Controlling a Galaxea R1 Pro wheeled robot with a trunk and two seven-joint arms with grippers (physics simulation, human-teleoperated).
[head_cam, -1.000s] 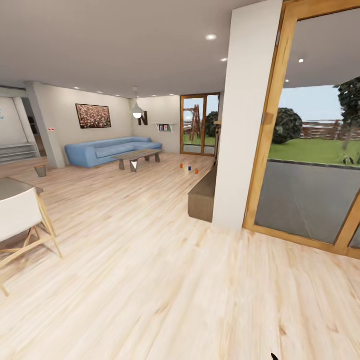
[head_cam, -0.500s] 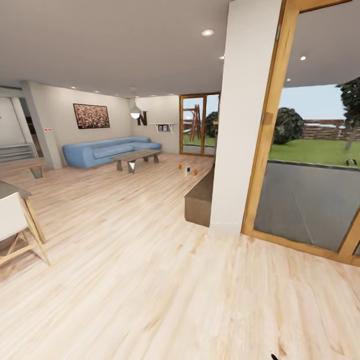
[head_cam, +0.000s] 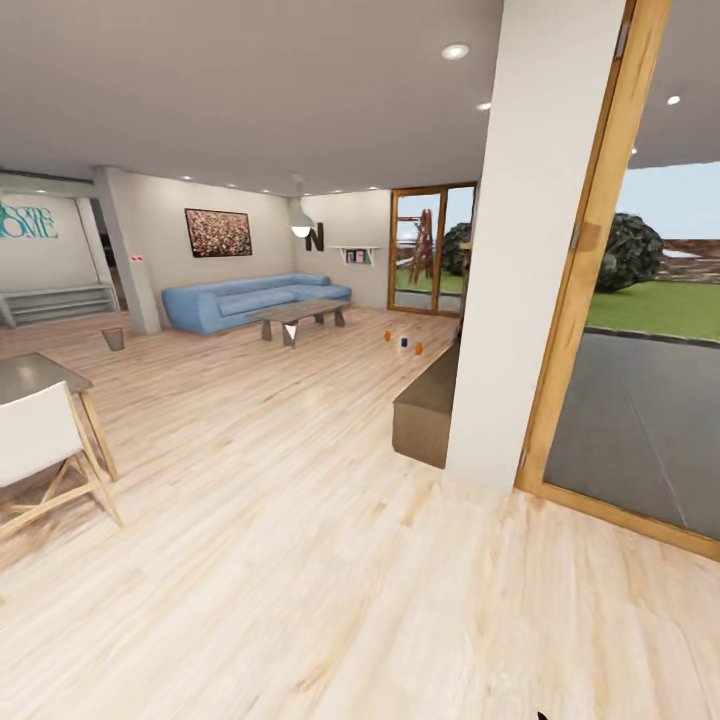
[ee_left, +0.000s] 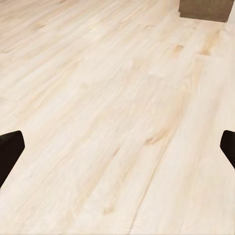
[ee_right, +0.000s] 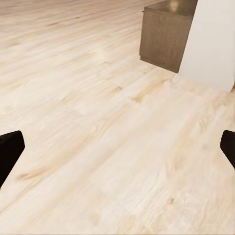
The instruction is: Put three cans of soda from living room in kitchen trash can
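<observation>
Three small cans of soda stand on the light wood floor far ahead in the head view: an orange one (head_cam: 388, 336), a blue one (head_cam: 404, 341) and another orange one (head_cam: 419, 348), just beyond the low cabinet. The tash can (head_cam: 113, 339), a small grey tapered bin, stands far off at the left by a grey pillar. My left gripper (ee_left: 117, 149) is open over bare floor, its dark fingertips (ee_left: 10, 152) wide apart. Open too is my right gripper (ee_right: 117, 147), with nothing between its fingertips (ee_right: 9, 149).
A white pillar (head_cam: 520, 250) and a wood-framed glass door (head_cam: 640, 300) rise close at the right, with a long low brown cabinet (head_cam: 428, 408) at the pillar's foot. A white chair (head_cam: 40, 440) and a table (head_cam: 30, 372) stand at the left. A blue sofa (head_cam: 250, 298) and a coffee table (head_cam: 298, 314) are far back.
The whole head view has shifted: the camera has turned left and tilted, so the room's things sit further right in the picture. Nothing in the room has moved.
</observation>
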